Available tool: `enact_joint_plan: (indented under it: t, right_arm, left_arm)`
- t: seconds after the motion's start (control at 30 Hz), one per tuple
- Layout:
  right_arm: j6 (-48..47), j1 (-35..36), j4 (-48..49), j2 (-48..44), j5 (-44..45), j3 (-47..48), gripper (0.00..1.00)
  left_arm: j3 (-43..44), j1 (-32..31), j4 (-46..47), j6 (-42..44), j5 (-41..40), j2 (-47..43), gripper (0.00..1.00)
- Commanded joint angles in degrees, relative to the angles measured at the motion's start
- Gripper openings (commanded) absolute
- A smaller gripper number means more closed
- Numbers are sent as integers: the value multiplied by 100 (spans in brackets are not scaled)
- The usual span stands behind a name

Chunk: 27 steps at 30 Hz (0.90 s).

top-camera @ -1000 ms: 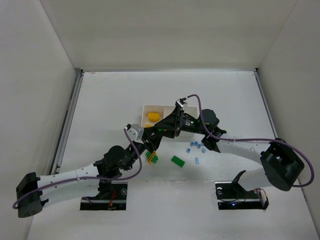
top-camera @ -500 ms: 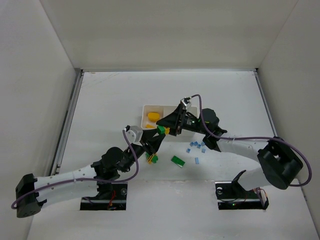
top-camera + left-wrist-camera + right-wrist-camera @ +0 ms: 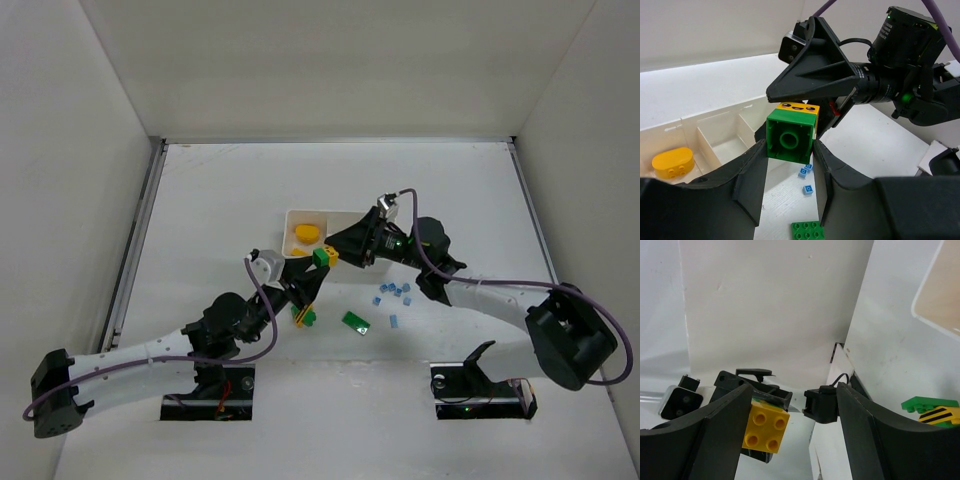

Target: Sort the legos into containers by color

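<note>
Presently, item by item.

Left gripper: jaws closed narrowly on a green brick, one finger against each side, the hollow underside facing the wrist camera. The brick is lifted clear of the table.

Yellow brick: joined to the far face of the green brick, with a smiling face printed on it.

Right gripper: jaws wide. The yellow brick lies against one finger only, with a clear gap to the other.

Tray: white, with three compartments, near the middle of the table, just beyond the held pair. The compartment nearest the left edge holds a rounded yellow brick. The right arm covers the end toward the right edge, so its contents cannot be told.

Light blue bricks: a loose cluster on the table, on the near-edge side of the tray and under the right arm.

Green plate: flat on the table, nearer the near edge than the blue cluster.

Striped green brick: green with a black-and-yellow striped face. It lies beside the plate toward the left edge, directly under the left gripper.
</note>
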Motion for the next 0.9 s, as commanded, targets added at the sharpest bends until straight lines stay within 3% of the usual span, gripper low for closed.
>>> enact_joint_plan:
  t: [0.0, 0.7, 0.8, 0.87]
  right_arm:
    - [-112, -63, 164, -226, 29, -107, 74]
    - [108, 16, 472, -490, 29, -204, 45]
    - [117, 51, 472, -472, 29, -187, 47]
    - [125, 87, 472, -437, 12, -178, 54]
  left_arm:
    - [191, 58, 359, -49, -3, -25, 12]
    - [7, 190, 482, -66, -153, 159, 12]
    - [-20, 251, 491, -66, -162, 185, 12]
    - [-46, 260, 526, -66, -162, 203, 12]
